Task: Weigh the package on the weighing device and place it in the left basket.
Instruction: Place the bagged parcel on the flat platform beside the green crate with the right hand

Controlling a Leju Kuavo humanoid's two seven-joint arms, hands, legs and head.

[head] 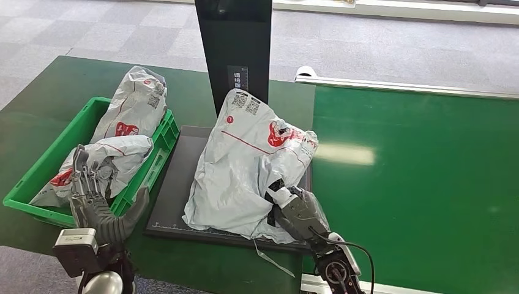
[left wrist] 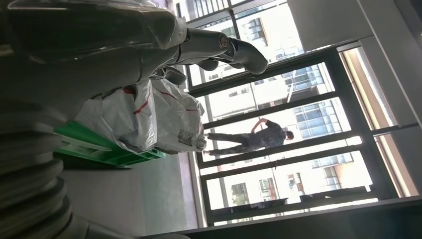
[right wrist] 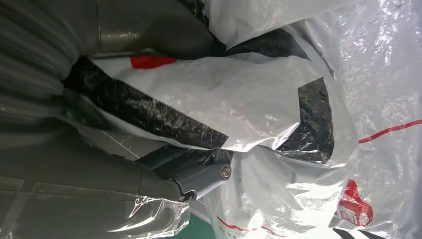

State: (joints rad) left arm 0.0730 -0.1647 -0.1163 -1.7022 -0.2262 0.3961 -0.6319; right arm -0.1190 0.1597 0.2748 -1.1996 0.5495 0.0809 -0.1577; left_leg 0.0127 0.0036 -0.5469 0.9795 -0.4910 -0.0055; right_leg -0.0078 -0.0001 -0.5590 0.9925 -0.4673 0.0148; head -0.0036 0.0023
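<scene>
Package [head: 245,165] on scale [head: 177,184] | right hand [head: 300,211] releases it, fingers buried | left hand [head: 92,196] spread, empty

A green table surface [head: 416,184] fills the right half of the head view, with a pale strip of glare on it near the centre. A silver rail [head: 404,86] runs along its upper edge, at the upper right of the frame. Grey carpet tiles [head: 92,30] cover the floor across the top. In the left wrist view, large dark-framed windows [left wrist: 298,124] fill the right side, and a person [left wrist: 254,139] in dark clothes, hand on hip, stands at centre frame.
</scene>
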